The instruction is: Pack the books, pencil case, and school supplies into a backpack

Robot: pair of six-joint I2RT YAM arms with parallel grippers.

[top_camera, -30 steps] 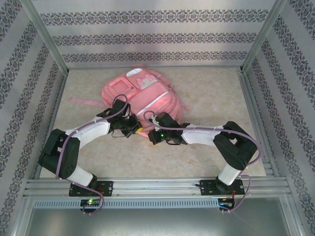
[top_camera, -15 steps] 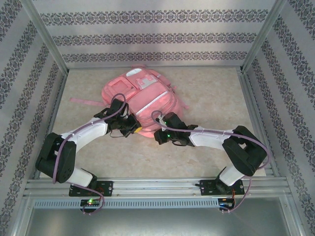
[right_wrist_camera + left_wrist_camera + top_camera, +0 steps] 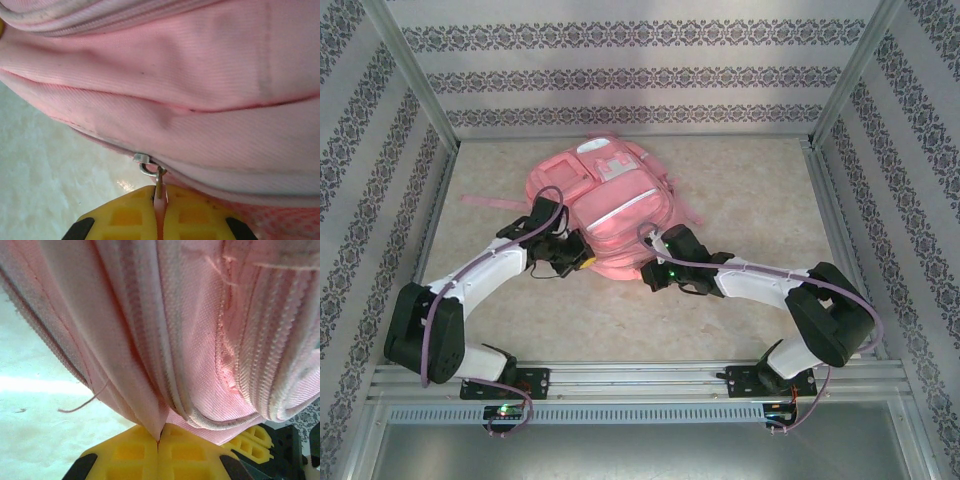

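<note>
**Backpack held by both arms at its near edge**

Backpack [image 3: 605, 200], pink and bulky, lies flat on the table [image 3: 750, 190], just beyond the two arms. The left gripper [image 3: 159, 441] has its yellow fingers pressed together on a fold of pink fabric beside the zip teeth. This looks like an anchoring hold, keeping the cloth taut. The right gripper [image 3: 160, 196] pinches the zip pull [image 3: 158, 186], which hangs from the metal slider [image 3: 144, 165] on the lower seam. Holding one side fast lets the other draw the slider along, though whether the zip is being opened or closed cannot be told. No brand or lettering can be read. The pale patch [image 3: 613, 170] on the front pocket is too small to make out.
</note>
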